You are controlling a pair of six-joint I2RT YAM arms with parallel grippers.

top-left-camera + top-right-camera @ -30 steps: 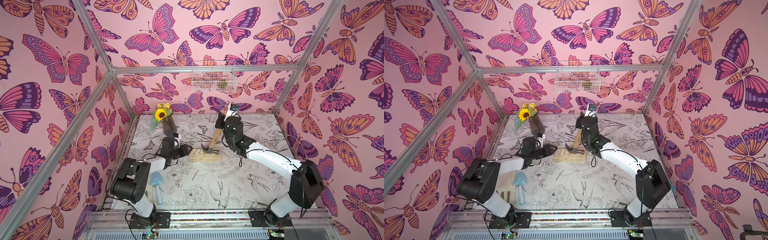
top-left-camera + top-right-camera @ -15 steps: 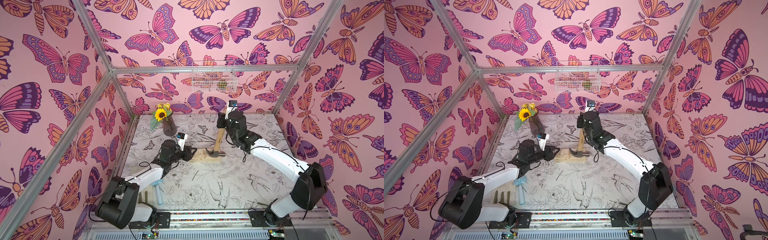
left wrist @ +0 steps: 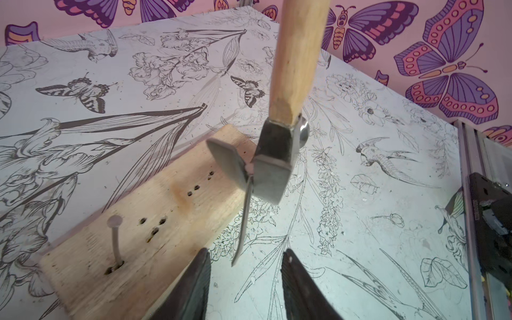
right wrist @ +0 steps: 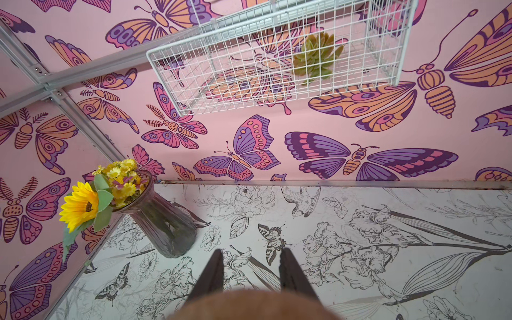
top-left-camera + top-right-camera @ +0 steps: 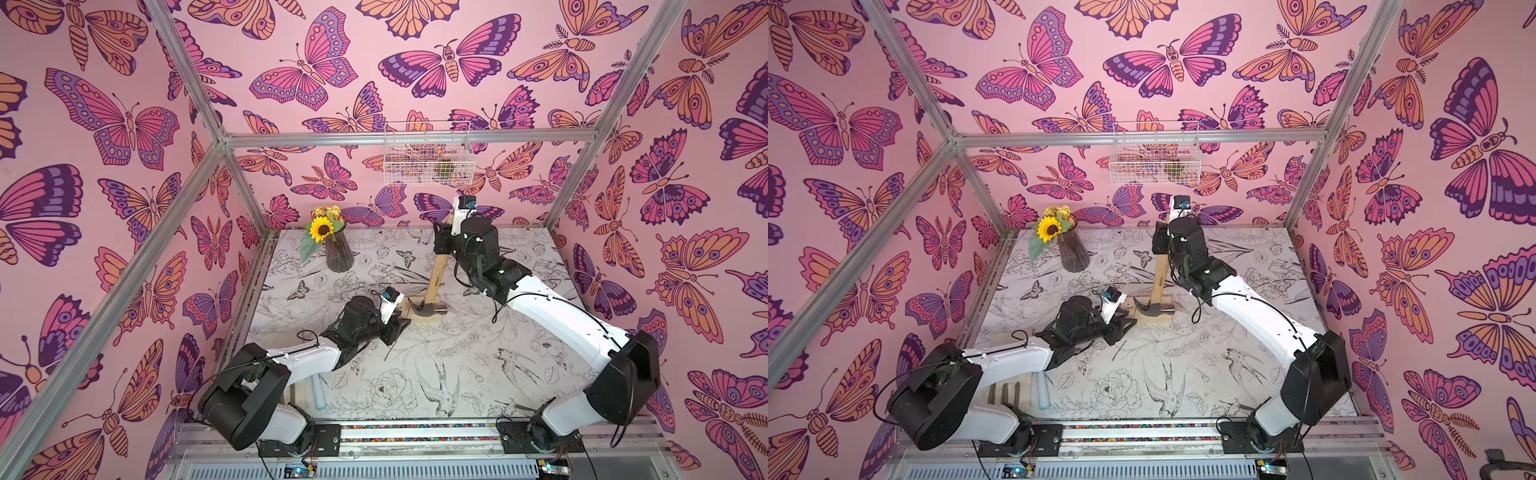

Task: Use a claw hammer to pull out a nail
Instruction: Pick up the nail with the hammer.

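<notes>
The claw hammer (image 5: 436, 278) (image 5: 1158, 278) stands nearly upright, its grey head (image 3: 277, 155) just above the right end of a wooden block (image 5: 432, 322) (image 3: 166, 221). My right gripper (image 5: 442, 245) (image 4: 251, 250) is shut on the upper end of the wooden handle (image 4: 255, 304). A bent nail (image 3: 245, 219) hangs from the claw, free of the wood. Another nail (image 3: 115, 241) stands in the block. My left gripper (image 5: 401, 326) (image 3: 245, 250) is open at the block's near edge, with only bare table between its fingers.
A glass vase with a sunflower (image 5: 338, 253) stands at the back left. A white wire basket (image 5: 426, 153) hangs on the back wall above the right gripper. A pale-blue trowel (image 5: 320, 395) lies under the left arm near the front edge.
The hammer has swung more upright and its head has shifted right along the block. The left arm has moved right and toward the front edge, and its jaws have narrowed a little.
</notes>
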